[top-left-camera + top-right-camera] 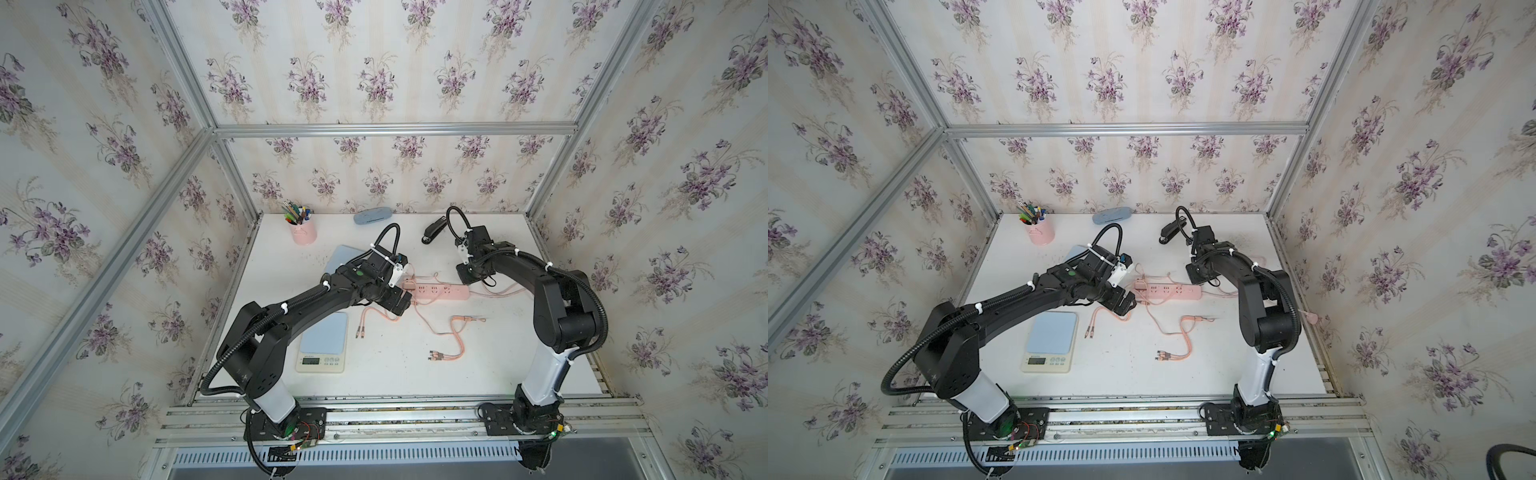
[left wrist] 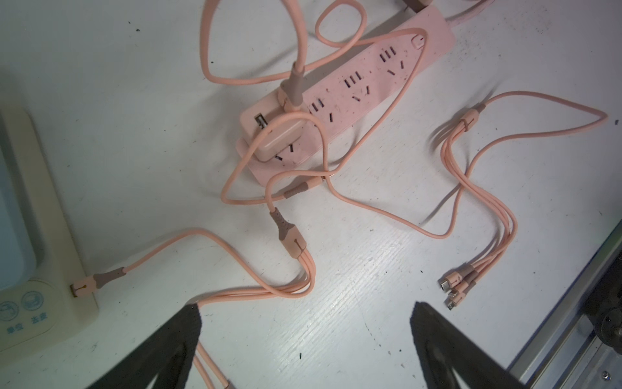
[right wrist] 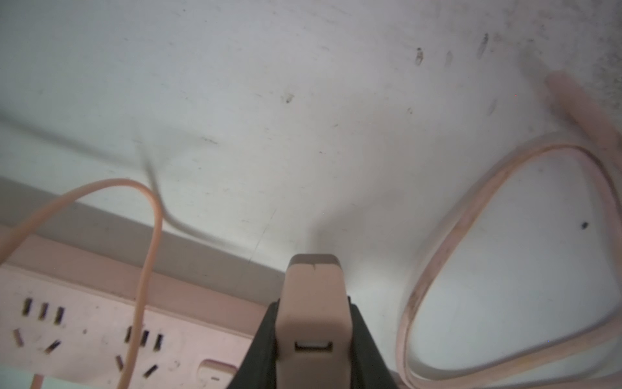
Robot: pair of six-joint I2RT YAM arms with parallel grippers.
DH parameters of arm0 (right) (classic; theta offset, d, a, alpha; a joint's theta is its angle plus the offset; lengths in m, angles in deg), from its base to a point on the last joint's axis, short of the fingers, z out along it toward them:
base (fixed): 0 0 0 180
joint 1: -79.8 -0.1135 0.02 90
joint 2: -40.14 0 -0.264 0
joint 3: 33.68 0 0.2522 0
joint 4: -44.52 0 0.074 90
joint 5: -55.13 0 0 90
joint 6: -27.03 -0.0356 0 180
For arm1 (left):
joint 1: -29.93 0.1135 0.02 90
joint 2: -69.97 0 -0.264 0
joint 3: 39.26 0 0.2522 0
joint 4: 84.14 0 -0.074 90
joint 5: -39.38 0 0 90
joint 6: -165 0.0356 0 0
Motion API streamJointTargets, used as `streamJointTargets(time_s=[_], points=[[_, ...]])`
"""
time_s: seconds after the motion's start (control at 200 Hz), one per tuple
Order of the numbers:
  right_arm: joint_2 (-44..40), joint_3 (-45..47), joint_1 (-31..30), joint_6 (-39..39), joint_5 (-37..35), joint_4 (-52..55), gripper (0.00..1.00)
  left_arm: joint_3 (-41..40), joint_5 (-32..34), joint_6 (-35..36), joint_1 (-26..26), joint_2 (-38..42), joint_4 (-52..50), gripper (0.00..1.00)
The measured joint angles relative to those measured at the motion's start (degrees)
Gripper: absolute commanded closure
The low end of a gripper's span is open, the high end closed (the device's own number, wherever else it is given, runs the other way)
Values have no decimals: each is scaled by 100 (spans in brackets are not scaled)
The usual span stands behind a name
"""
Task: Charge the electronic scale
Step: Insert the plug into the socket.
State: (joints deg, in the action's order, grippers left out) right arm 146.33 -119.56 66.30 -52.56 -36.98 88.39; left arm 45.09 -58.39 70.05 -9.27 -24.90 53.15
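Note:
The electronic scale (image 1: 322, 343) has a cream body and a blue platform and sits at the near left; another scale's side shows in the left wrist view (image 2: 54, 242). A pink power strip (image 1: 440, 291) lies mid-table with a pink adapter (image 2: 279, 138) plugged into its left end. A pink three-headed cable (image 2: 292, 242) has one small plug (image 2: 84, 286) tip-first against that other scale's side wall; I cannot tell if it is seated. My left gripper (image 2: 304, 313) hangs open over bare table, two cable strands under one finger. My right gripper (image 3: 313, 304) is shut on a pink charger block (image 3: 313, 289) by the strip's right end (image 3: 84, 336).
A second pink multi-head cable (image 1: 453, 345) lies loose at the near right, its connectors (image 2: 452, 288) close to the front rail. At the back stand a pink pen cup (image 1: 303, 232), a grey-blue case (image 1: 372, 216) and a black stapler (image 1: 434, 232). A second electronic scale with a light blue platform (image 1: 345, 257) lies behind my left arm.

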Motion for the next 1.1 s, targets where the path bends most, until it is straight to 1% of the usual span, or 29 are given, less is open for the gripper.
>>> streamJointTargets(time_s=[0.165,0.295,0.4,0.51,0.55,0.654,0.829,0.964,1.099], points=[[-345,557,-109,-302,334,-369,100,4,-337,-74,2,-116,133,10],[-570,804,-240,-466,699,-463,100,9,-520,-179,2,-188,254,11],[-721,684,-330,-551,909,-17,100,31,-592,-221,2,-210,299,11],[-970,229,-402,-459,863,251,100,48,-704,-267,2,-210,328,13],[-1084,50,-428,-400,743,269,100,48,-739,-295,2,-210,328,13],[-1344,-310,-647,-144,415,273,100,39,-861,-450,2,-227,413,17],[-1513,-337,-1397,658,389,358,100,39,-999,-918,70,-457,588,20],[-1403,7,-1849,1425,732,592,100,39,-1150,-1204,205,-605,664,21],[-1158,7,-1906,1895,927,911,100,37,-1320,-1327,243,-649,743,21]])
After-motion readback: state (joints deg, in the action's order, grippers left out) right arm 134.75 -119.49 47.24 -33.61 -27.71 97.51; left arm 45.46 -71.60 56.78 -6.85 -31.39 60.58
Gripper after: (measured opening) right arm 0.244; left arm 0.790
